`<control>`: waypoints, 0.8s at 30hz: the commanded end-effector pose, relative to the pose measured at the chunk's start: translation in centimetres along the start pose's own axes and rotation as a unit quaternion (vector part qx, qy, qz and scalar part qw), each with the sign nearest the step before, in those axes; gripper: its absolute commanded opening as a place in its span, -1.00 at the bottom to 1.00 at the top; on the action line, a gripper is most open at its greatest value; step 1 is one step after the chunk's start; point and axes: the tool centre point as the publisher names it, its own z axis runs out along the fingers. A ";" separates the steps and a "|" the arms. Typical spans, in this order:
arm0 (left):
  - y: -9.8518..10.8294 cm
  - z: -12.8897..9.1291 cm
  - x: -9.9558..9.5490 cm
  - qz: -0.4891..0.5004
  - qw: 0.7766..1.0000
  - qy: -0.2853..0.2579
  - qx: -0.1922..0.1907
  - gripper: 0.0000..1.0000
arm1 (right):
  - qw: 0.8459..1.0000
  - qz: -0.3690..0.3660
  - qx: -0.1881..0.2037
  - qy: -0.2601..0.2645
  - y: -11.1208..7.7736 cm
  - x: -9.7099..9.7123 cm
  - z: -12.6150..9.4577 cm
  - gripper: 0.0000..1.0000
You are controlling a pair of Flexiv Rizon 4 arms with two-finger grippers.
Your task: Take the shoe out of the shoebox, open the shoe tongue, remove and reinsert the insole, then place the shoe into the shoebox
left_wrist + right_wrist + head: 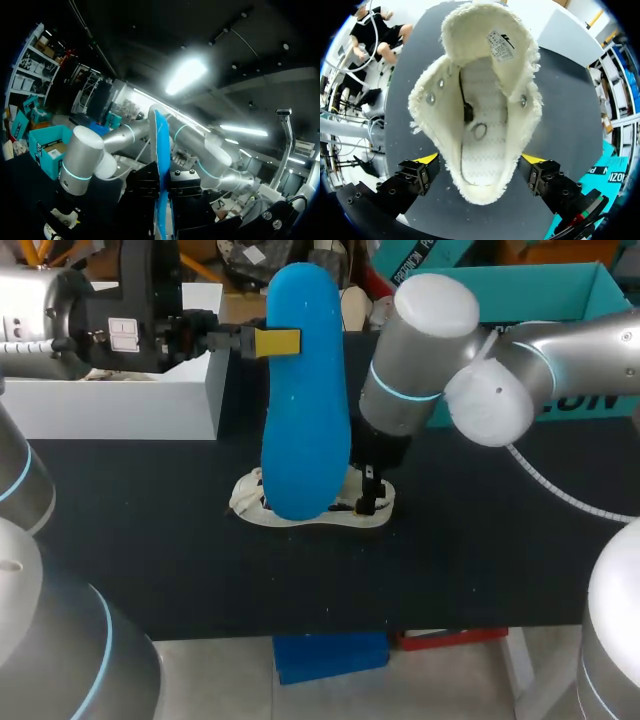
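Observation:
A cream shoe (310, 508) lies on the black table (150, 540), partly hidden in the head view by the blue insole (305, 390). My left gripper (275, 342) is shut on the insole's edge and holds it upright, high above the shoe. In the left wrist view the insole (161, 145) stands edge-on between that gripper's (164, 192) dark fingers. My right gripper (368, 495) hangs down over the shoe's heel end. In its own wrist view the shoe (485, 100) has its tongue folded back and its inside bare, with the right gripper (480, 160) open astride the heel.
A white shoebox (110, 400) stands at the back left, behind my left gripper. A teal box (520, 290) sits at the back right, behind my right arm. The table's front half is bare black mat.

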 end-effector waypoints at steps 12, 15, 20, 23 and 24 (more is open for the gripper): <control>-0.1 0.1 0.0 -0.001 1.000 -0.001 -0.001 -1.00 | 0.995 0.001 0.099 0.007 0.5 -0.2 0.7 1.00; -0.1 0.1 0.0 -0.001 1.000 -0.001 -0.001 -1.00 | 0.995 0.000 0.100 0.007 0.5 -0.2 0.8 1.00; -0.1 0.1 0.0 -0.001 1.000 -0.001 -0.001 -1.00 | 0.997 0.002 0.075 0.003 0.4 -0.1 0.6 1.00; -0.1 0.1 0.0 -0.001 1.000 -0.001 -0.001 -1.00 | 1.000 0.009 0.025 -0.001 -0.1 0.1 0.3 1.00; -0.1 0.1 0.0 -0.001 1.000 -0.001 -0.001 -1.00 | 1.000 0.008 0.008 -0.006 -0.3 0.2 0.2 1.00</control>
